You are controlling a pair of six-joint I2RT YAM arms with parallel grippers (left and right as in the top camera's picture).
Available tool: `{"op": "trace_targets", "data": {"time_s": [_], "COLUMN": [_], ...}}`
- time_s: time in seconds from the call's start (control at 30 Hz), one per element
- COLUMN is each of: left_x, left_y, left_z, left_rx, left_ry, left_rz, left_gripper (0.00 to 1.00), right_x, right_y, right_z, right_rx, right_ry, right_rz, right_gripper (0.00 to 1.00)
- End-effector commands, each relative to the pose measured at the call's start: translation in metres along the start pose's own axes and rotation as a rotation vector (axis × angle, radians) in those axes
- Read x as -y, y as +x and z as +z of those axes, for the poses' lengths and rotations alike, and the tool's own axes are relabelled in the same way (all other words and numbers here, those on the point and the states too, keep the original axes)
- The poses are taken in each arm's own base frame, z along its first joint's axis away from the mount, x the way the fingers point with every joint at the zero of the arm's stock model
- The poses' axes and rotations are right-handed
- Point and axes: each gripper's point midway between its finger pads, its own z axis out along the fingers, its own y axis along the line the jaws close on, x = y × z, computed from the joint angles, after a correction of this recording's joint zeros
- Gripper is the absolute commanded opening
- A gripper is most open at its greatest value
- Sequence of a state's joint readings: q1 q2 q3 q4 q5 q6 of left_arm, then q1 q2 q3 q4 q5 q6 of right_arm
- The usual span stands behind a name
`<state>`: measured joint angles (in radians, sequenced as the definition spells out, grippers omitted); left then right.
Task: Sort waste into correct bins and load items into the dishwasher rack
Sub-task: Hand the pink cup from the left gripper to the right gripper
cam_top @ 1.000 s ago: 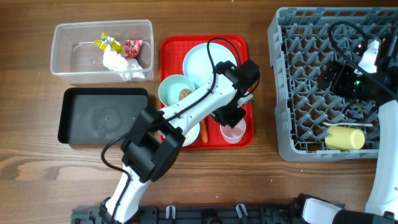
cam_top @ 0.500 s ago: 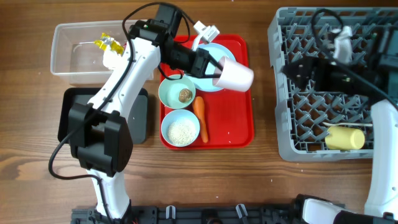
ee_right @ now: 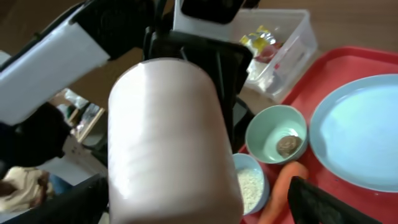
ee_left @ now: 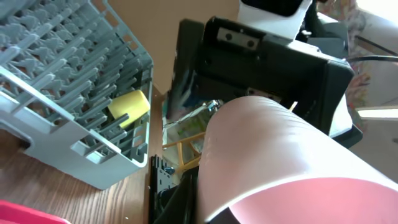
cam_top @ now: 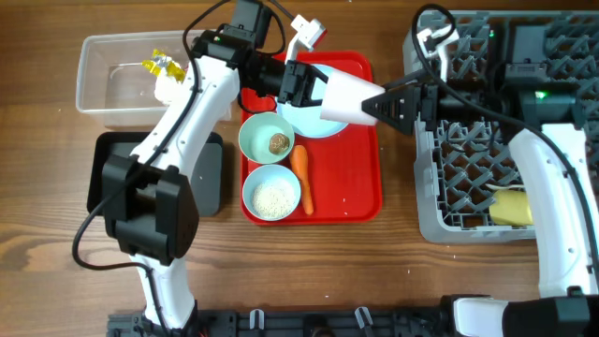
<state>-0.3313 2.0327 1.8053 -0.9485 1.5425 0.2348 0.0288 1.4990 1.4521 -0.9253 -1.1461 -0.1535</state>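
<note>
My left gripper (cam_top: 304, 86) is shut on the rim of the pink cup (cam_top: 342, 98), which it holds on its side above the red tray (cam_top: 360, 183). My right gripper (cam_top: 374, 105) reaches in from the rack side, open, its fingers on either side of the cup's base. In the right wrist view the cup (ee_right: 168, 137) fills the space between the spread fingers (ee_right: 326, 205). The left wrist view shows the cup (ee_left: 280, 155) close up. The light-blue plate (cam_top: 301, 122) lies under the cup. The grey dishwasher rack (cam_top: 468, 187) holds the yellow cup (cam_top: 513, 206).
On the red tray sit a bowl with a brown lump (cam_top: 267, 140), a bowl of rice (cam_top: 271, 195) and a carrot (cam_top: 301, 178). The clear tub (cam_top: 112, 89) holds wrappers (cam_top: 161, 65) and tissue (cam_top: 168, 86). The black tray (cam_top: 117, 154) lies below it.
My left arm lifted the pink cup off the tray and carried it toward the tray's far side. My right arm swung from over the rack to the cup, fingers now around its base.
</note>
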Motion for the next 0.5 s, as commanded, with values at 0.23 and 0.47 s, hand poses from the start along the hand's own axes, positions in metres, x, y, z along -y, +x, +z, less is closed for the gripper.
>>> {"op": "trace_targets", "data": {"time_s": [0.23, 0.47], "left_x": [0.012, 0.012], "left_y": [-0.004, -0.005], "left_z": [-0.004, -0.004], "left_rx": [0.014, 0.014], "left_ry": [0.028, 0.028], "left_rz": [0.048, 0.051], "left_gripper": [0.04, 0.04], "right_x": [-0.014, -0.024], "right_y": [0.003, 0.005], "right_z": [0.015, 0.027], "right_rx": [-0.011, -0.032], "right_ry": [-0.113, -0.14], "right_rz": [-0.02, -0.06], "right_gripper": [0.71, 0.56]}}
